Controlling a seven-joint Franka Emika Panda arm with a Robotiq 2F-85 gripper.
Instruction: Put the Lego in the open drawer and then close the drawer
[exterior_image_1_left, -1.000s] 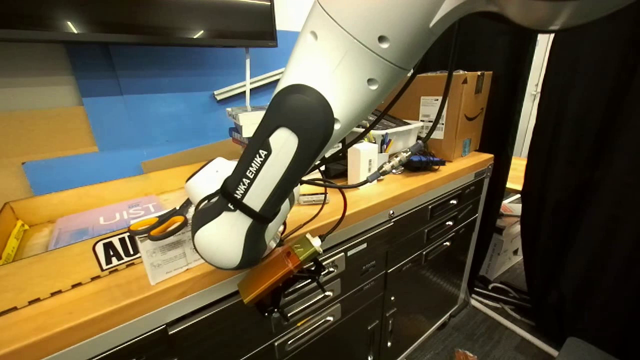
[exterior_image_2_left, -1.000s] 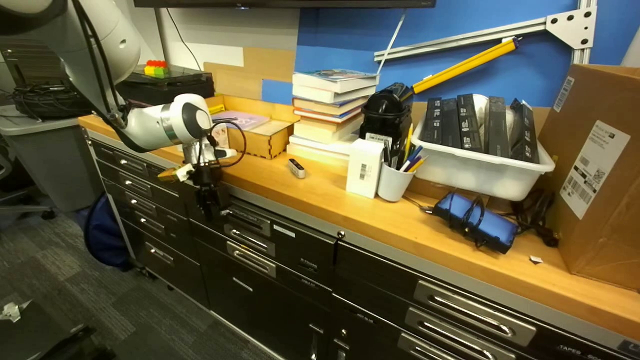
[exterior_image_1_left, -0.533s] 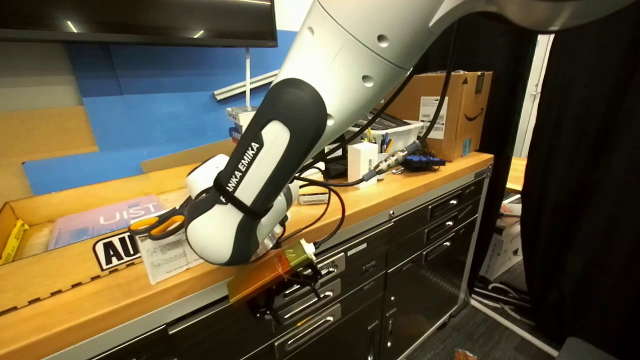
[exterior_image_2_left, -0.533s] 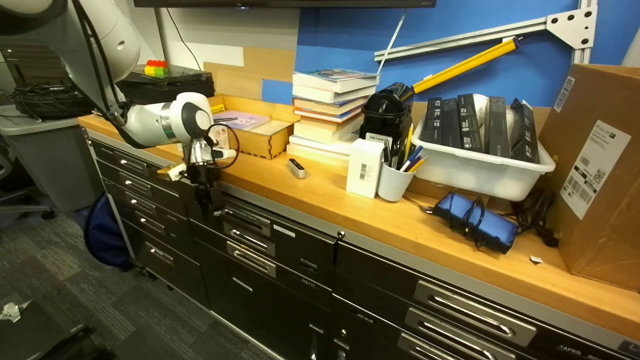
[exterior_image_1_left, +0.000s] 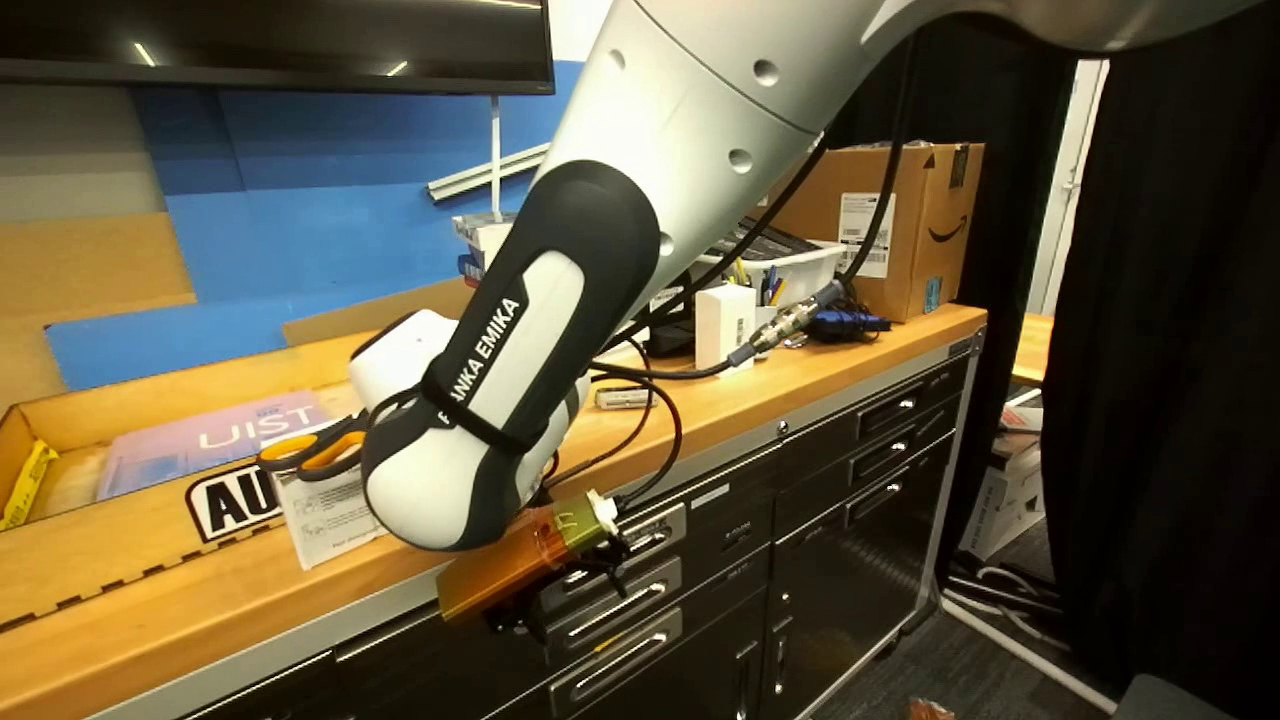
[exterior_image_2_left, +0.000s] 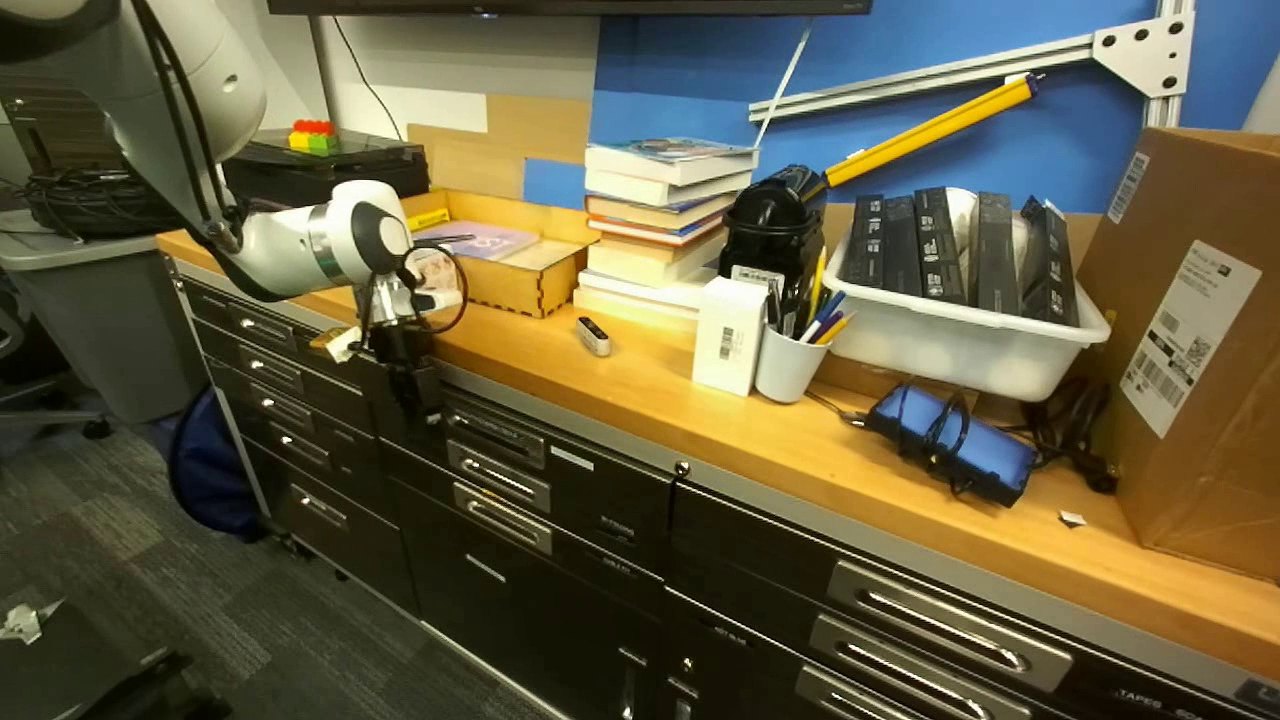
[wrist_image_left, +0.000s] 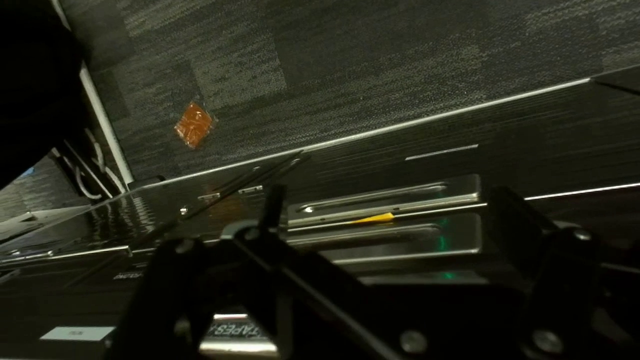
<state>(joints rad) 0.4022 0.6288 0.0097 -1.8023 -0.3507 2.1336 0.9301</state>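
While the jaws of the gripper (wrist_image_left: 387, 210) are set apart, the upper drawer (exterior_image_2_left: 610, 477) is seen just beside them, under the bench's near edge (exterior_image_2_left: 640, 400); the task's Lego cannot be made out.

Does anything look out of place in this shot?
Yes: in the wrist view, a shiny orange wrapper-like piece lies on the carpet, looking like dropped litter, and a stray yellow scrap shows between two drawer handles, possibly caught there.
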